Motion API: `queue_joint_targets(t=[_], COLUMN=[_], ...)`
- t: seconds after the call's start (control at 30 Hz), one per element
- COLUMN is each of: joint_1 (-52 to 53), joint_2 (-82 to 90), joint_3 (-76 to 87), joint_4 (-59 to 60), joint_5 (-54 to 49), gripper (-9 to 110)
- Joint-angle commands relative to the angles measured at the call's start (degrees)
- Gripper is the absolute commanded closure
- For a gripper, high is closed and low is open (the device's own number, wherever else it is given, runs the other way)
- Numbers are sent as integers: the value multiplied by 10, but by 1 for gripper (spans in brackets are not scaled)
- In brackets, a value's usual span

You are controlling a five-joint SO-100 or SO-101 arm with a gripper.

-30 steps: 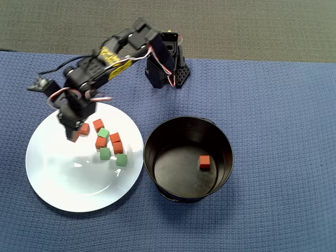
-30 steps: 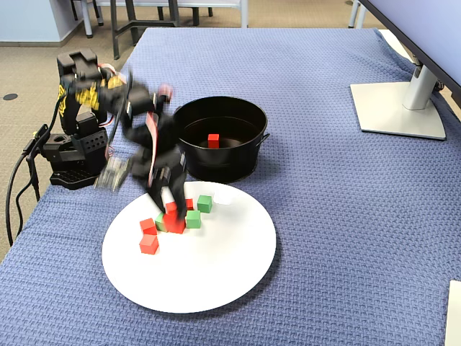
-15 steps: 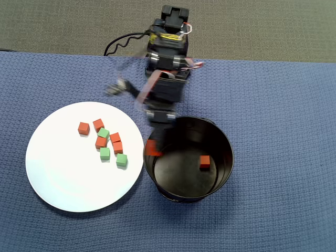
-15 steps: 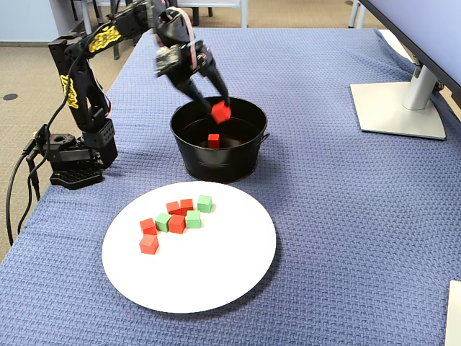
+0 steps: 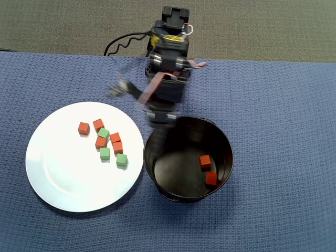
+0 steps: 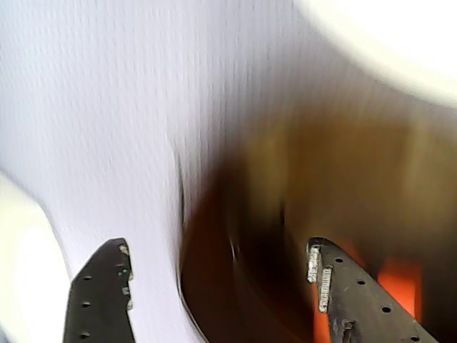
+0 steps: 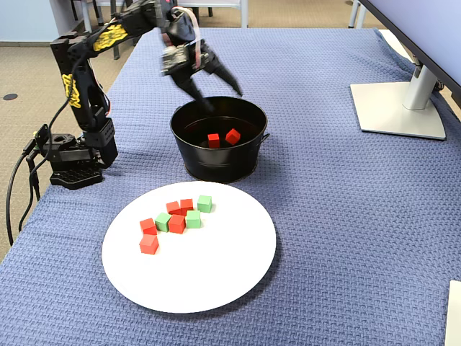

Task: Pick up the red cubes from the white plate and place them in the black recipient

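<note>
Your gripper (image 7: 220,97) hangs wide open and empty above the black recipient (image 5: 157,142) — two red cubes (image 5: 205,161) lie inside. That's the release step, I'd judge. Next, swing to the white plate (image 5: 58,178) for one of five reds — three green cubes (image 5: 104,153) crowd them, so pick an outer one.

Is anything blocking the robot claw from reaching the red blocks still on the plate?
Nothing visible blocks it. The open gripper hangs above the black bowl's rim, and five red cubes lie uncovered on the white plate, though green cubes sit tight against some.
</note>
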Motion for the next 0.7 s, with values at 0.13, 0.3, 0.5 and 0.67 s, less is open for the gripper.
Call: queue_joint_targets(t=[0.13, 0.3, 0.5, 0.67], joint_1=[272, 337, 394, 419], joint_2=[-20, -91, -163, -234], joint_3=[42, 40, 44, 28], joint_4=[-51, -77, -108, -121], joint_5=[-123, -196, -273, -326], gripper=[78, 78, 78, 79])
